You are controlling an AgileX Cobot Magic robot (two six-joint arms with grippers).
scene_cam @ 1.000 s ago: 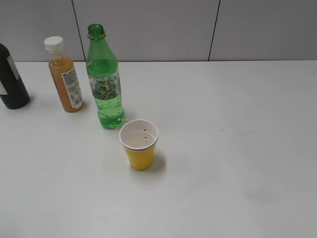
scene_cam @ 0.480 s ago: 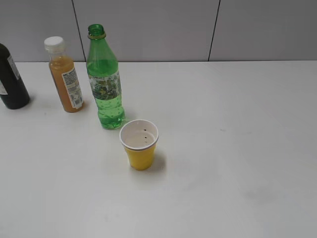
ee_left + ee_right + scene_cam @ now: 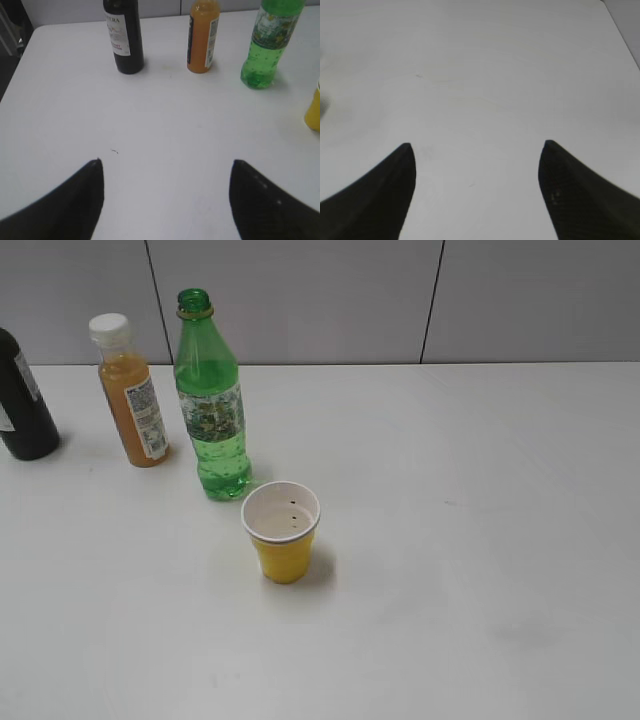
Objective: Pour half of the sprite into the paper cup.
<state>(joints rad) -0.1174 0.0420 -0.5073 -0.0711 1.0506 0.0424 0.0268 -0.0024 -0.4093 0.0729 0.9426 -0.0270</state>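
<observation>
The sprite (image 3: pixel 210 405), a tall green plastic bottle with a pale label and no cap, stands upright on the white table. It also shows in the left wrist view (image 3: pixel 266 47) at the upper right. The yellow paper cup (image 3: pixel 283 533) stands just in front and to the right of it, upright; its edge shows in the left wrist view (image 3: pixel 314 111). My left gripper (image 3: pixel 166 162) is open and empty, well short of the bottles. My right gripper (image 3: pixel 476 145) is open and empty over bare table. Neither gripper appears in the exterior view.
An orange juice bottle (image 3: pixel 130 395) with a white cap stands left of the sprite; it shows in the left wrist view (image 3: pixel 203 37). A dark bottle (image 3: pixel 22 405) stands at the far left, also in the left wrist view (image 3: pixel 123 37). The table (image 3: pixel 480 540) meets a grey wall behind.
</observation>
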